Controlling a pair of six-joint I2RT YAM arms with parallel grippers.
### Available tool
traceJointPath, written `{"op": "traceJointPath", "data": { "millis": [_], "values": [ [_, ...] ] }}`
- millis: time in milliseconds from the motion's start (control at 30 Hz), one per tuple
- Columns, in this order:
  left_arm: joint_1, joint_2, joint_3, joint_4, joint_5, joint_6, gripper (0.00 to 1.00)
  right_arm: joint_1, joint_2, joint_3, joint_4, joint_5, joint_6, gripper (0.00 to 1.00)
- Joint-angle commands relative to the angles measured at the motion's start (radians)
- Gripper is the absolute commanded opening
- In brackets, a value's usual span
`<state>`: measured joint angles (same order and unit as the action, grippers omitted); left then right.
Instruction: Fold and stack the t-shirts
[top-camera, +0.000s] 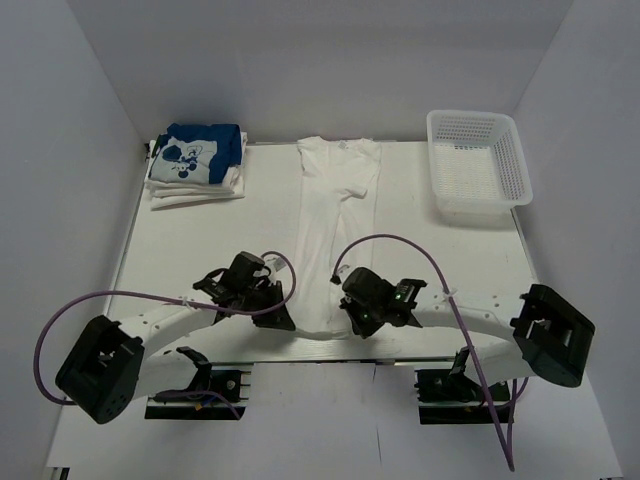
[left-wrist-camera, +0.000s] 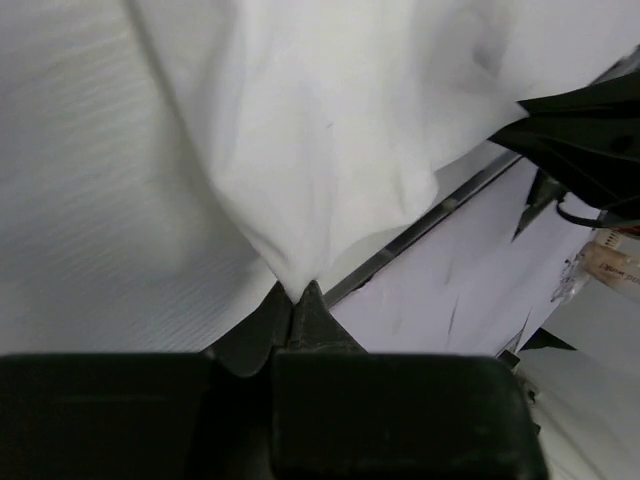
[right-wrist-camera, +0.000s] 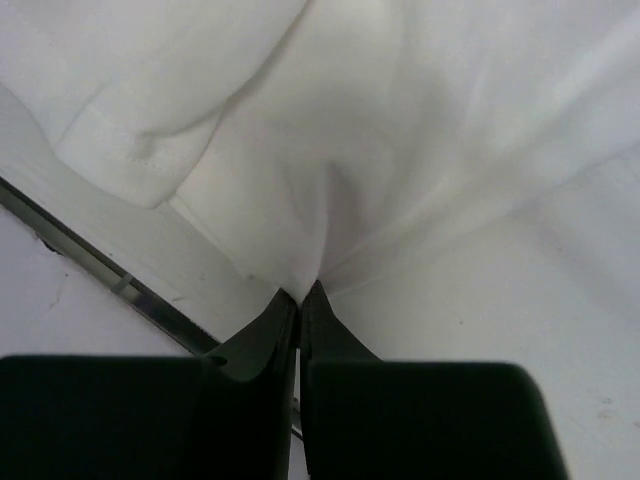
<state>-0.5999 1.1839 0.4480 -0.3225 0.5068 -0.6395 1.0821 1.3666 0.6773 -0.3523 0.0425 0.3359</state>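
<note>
My left end effector (left-wrist-camera: 297, 296) and right end effector (right-wrist-camera: 300, 292) both pinch the near hem of the white t-shirt (top-camera: 338, 220), which lies lengthwise on the table (top-camera: 200, 260). Bites look shallow, maybe one layer: lifting could slip or unfold it.

Top view: fixed, high above and behind both arm bases, tilted down and forward, takes in the whole table (top-camera: 180, 250) from afar. Left wrist view: sits just behind the left jaws, looks along them, very close; white t-shirt (left-wrist-camera: 330, 150) fills the frame ahead of the tips, table edge to their right. Right wrist view: same set behind the right jaws; table edge left of the tips. All three share the shirt's near hem.
</note>
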Motion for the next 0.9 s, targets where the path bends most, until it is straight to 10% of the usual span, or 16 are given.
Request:
{"op": "traceJointPath", "data": {
  "millis": [0, 367, 867],
  "values": [
    [-0.005, -0.056, 0.073, 0.011, 0.012, 0.021, 0.00, -0.001, -0.061, 0.025, -0.034, 0.039, 0.009, 0.00],
    [0.022, 0.114, 0.305, 0.158, -0.223, 0.061, 0.00, -0.139, 0.040, 0.225, -0.001, 0.404, 0.090, 0.00],
    [0.129, 0.499, 0.768, 0.188, -0.252, 0.150, 0.00, -0.373, 0.347, 0.553, 0.104, 0.447, 0.014, 0.00]
  ]
}}
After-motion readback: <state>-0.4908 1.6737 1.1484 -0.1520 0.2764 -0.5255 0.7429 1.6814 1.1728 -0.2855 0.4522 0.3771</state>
